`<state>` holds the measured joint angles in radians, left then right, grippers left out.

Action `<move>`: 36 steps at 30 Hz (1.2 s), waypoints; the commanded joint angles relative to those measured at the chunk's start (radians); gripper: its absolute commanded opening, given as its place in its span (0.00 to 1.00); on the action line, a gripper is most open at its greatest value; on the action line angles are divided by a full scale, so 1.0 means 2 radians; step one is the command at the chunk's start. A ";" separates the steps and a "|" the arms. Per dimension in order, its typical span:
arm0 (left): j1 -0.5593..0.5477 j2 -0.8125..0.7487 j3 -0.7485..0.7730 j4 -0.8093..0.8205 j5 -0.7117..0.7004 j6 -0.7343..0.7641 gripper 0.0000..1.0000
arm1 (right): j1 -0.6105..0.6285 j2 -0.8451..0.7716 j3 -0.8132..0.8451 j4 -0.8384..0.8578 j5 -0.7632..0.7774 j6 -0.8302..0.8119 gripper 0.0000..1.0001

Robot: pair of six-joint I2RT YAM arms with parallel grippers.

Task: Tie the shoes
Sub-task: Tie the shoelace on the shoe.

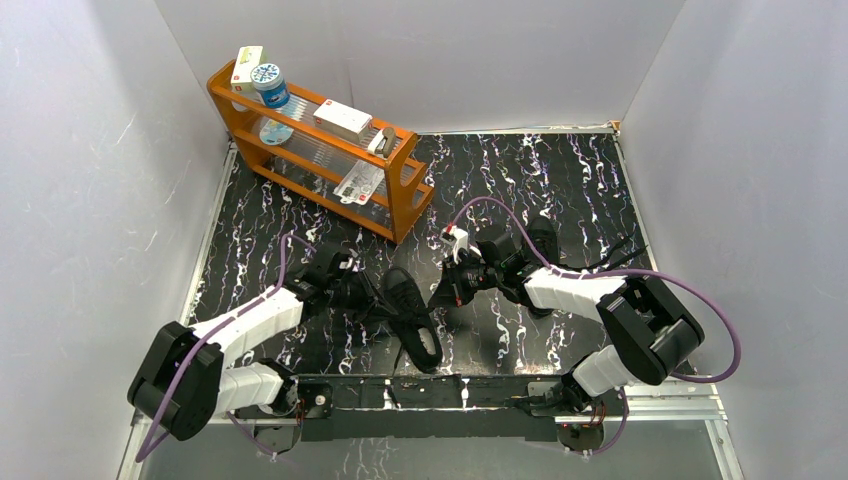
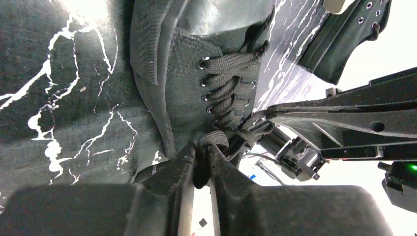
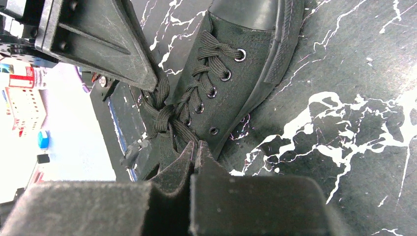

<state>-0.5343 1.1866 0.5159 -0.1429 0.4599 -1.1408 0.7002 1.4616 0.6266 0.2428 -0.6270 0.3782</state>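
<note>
Left gripper (image 2: 202, 151) and right gripper (image 3: 195, 148) each pinch laces (image 3: 164, 115) of near shoe (image 1: 415, 320); far shoe (image 2: 344, 39) makes two

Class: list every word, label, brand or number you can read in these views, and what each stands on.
Nothing is legible in any view.
White box on the orange rack: print too small.
Blue-lidded jar: lid print too small.
Label card in the rack: too small.
Red-and-white container, right wrist view: blurred.
Black shoe: no lettering shows.
</note>
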 commanded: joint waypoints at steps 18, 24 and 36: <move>0.009 -0.046 -0.076 -0.004 -0.007 0.008 0.00 | -0.008 -0.017 0.004 0.008 0.022 -0.010 0.00; 0.009 -0.028 -0.050 -0.018 -0.008 0.036 0.10 | -0.008 -0.003 0.012 0.013 -0.008 -0.017 0.00; 0.009 -0.083 0.076 -0.172 -0.023 0.121 0.53 | -0.008 0.010 0.026 0.008 -0.022 -0.017 0.00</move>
<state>-0.5205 1.0729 0.6415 -0.4656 0.3344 -0.9539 0.6880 1.4784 0.6323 0.2344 -0.6411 0.3592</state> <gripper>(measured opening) 0.545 0.011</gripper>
